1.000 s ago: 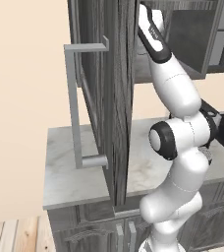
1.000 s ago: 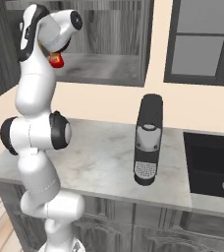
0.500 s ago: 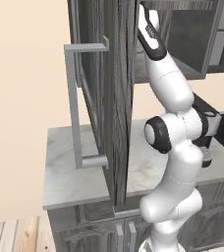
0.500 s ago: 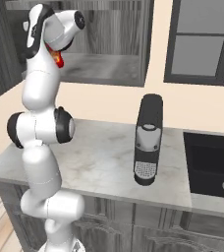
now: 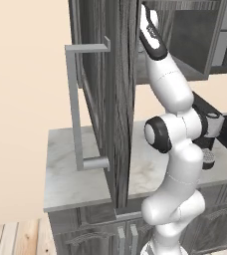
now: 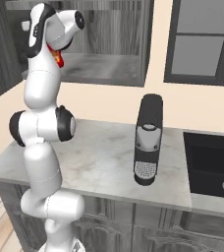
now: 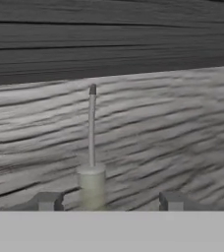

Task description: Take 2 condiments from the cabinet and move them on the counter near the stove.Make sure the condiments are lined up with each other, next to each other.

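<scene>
Early stage: reaching into dark grey wood-grain wall cabinet (image 5: 116, 99), tool (image 7: 106, 201) parted around olive-yellow thin-nozzled bottle (image 7: 91, 182), grip uncertain. Light grey marbled bench (image 6: 104, 160) awaits both condiments.

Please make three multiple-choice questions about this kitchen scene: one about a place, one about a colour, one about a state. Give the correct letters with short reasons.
1. Where does the coffee machine stand?
A. on the counter, beside the sink
B. inside the wall cabinet
C. on the floor

2. What colour is the bottle seen behind the arm's wrist in the right base view?
A. blue
B. red
C. white

3. How is the wall cabinet door?
A. shut
B. taken off
C. swung open

Answers:
1 A: the coffee machine rests on the counter, left of the sink.
2 B: the red bottle shows on the cabinet shelf beside the arm.
3 C: the cabinet door stands edge-on to the camera, its handle sticking out, while the tool reaches inside around the nozzle bottle.
</scene>
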